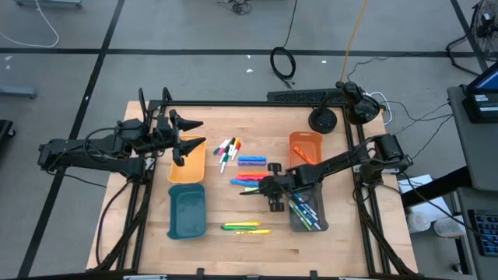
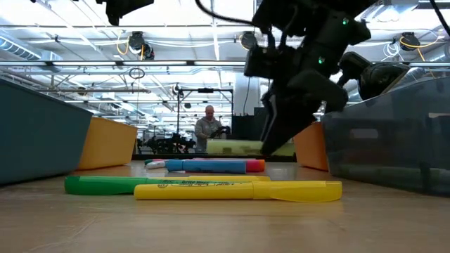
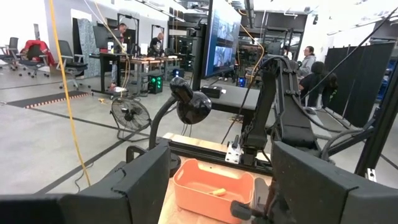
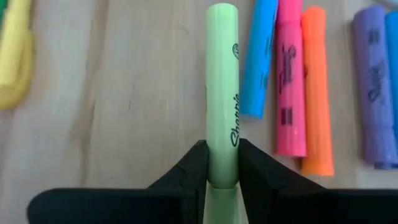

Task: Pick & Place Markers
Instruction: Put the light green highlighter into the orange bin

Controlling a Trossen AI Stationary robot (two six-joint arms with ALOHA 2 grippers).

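The right pincer holds a light green marker. Some markers fill the grey tray; many wait on the desk. The left pincer hangs wide, holding nothing.

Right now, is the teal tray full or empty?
Empty, as far as the overhead view shows: the teal tray has only its bare floor inside, while the grey tray across the table holds several markers.

bare wood front, markers mid-table
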